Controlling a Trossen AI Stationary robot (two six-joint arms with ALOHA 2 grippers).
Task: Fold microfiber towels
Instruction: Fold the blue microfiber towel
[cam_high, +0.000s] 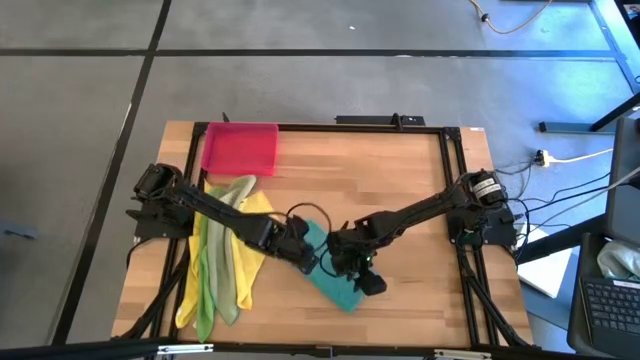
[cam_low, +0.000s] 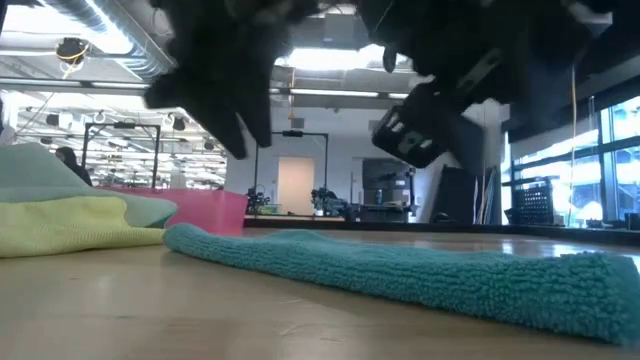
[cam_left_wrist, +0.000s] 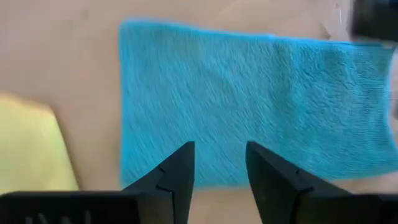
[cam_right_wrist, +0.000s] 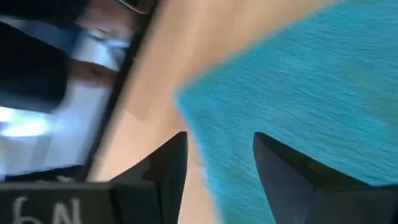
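A folded teal towel (cam_high: 338, 288) lies flat on the wooden table near its front middle, a long strip in the low view (cam_low: 400, 270). My left gripper (cam_high: 305, 260) hangs open over the towel's left end, and its fingers (cam_left_wrist: 221, 155) frame the near edge of the teal towel (cam_left_wrist: 249, 99). My right gripper (cam_high: 366, 282) stands open over the towel's right end; a corner of the teal towel (cam_right_wrist: 298, 93) shows past its fingers (cam_right_wrist: 217, 146). A heap of yellow and green towels (cam_high: 225, 250) lies to the left.
A pink-red tray (cam_high: 240, 148) stands at the table's far left, behind the heap of towels (cam_low: 70, 220). Bare wood (cam_high: 400, 170) stretches across the table's far right half. A black frame (cam_high: 450, 180) runs along the table's edges.
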